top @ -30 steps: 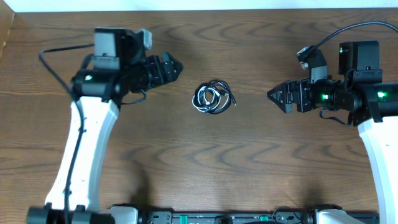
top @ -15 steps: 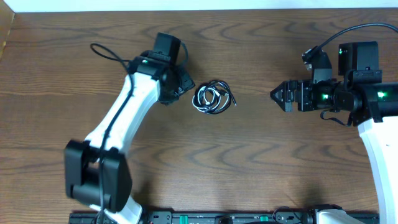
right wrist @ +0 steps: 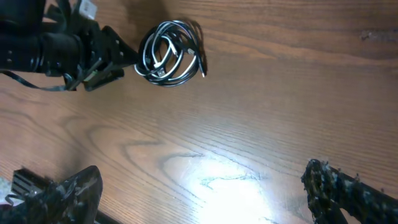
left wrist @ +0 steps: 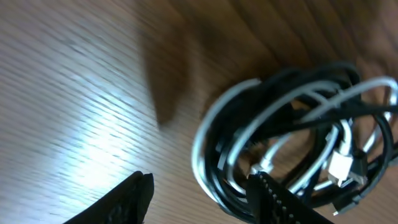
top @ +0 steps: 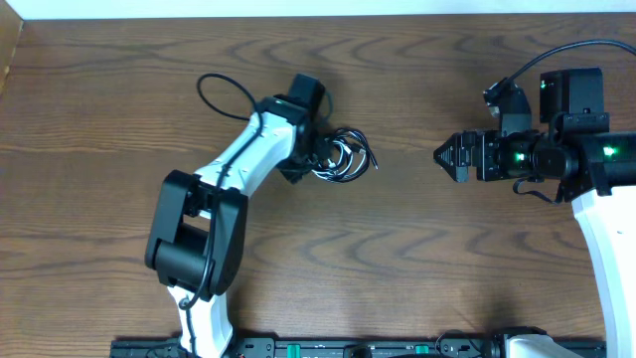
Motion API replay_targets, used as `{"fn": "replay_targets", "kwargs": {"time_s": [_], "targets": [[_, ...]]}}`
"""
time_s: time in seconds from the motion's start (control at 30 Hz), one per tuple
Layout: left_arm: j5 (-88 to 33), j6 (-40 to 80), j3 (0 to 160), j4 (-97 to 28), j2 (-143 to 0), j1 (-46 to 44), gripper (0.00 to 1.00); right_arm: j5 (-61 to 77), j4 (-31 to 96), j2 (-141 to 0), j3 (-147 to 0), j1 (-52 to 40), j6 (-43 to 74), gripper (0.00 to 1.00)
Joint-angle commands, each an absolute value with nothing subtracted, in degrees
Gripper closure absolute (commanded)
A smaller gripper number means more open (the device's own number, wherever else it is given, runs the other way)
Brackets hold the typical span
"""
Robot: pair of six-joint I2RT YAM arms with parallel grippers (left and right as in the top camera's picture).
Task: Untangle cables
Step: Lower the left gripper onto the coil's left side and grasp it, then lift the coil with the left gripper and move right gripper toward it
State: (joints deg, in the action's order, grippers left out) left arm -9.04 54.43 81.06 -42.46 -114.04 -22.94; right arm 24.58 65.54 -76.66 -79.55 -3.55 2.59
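The cables (top: pixel 343 157) lie as one small coiled tangle of thin black cords and one white cord at the table's middle. In the left wrist view the tangle (left wrist: pixel 298 143) fills the right side, white plug ends showing. My left gripper (top: pixel 316 156) is open at the tangle's left edge; one finger reaches over the coil's edge (left wrist: pixel 199 196), the other is on bare wood. My right gripper (top: pixel 440 156) is open and empty, well right of the tangle. The right wrist view shows the tangle (right wrist: pixel 169 53) far off, with the left gripper (right wrist: pixel 121 59) beside it.
The wooden table (top: pixel 397 259) stretches around the tangle. The left arm's thick black wire (top: pixel 214 89) loops above its forearm. The right arm's body (top: pixel 576 149) stands at the right edge.
My left arm has swung right across the table and its gripper has reached the tangle's left edge. The right gripper has barely moved. The cables lie where they were.
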Motion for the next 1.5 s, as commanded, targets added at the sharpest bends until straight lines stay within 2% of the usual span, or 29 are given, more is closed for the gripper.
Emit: {"fn": "replay_targets", "kwargs": {"time_s": [0.0,0.27,0.6,0.9,1.03,1.47], "targets": [[-7.4,55.6,82.0,-41.2,-114.8,-24.2,0.46,24.3,65.9,-76.9,-80.5,-3.1,3.2,0.01],[-5.7,56.3,81.4,-41.0,-116.7,-24.7,0.47,23.9,66.3,-76.9,-80.5,-3.1,3.2,0.01],[-5.7,56.3,81.1,-41.0,-116.9,-25.4,0.67,23.9,66.3,-76.9,-80.5,-3.1,3.2,0.01],[-3.0,56.3,80.6,-40.8,-116.9,-25.8,0.7,23.9,66.2,-76.9,-80.5,-3.1,3.1,0.01],[-2.0,56.3,80.6,-40.8,-116.9,-25.8,0.78,23.9,66.3,-76.9,-80.5,-3.1,3.1,0.01],[-1.8,58.7,76.9,-36.5,-117.1,-25.8,0.81,23.9,66.2,-76.9,-80.5,-3.1,2.9,0.01]]}}
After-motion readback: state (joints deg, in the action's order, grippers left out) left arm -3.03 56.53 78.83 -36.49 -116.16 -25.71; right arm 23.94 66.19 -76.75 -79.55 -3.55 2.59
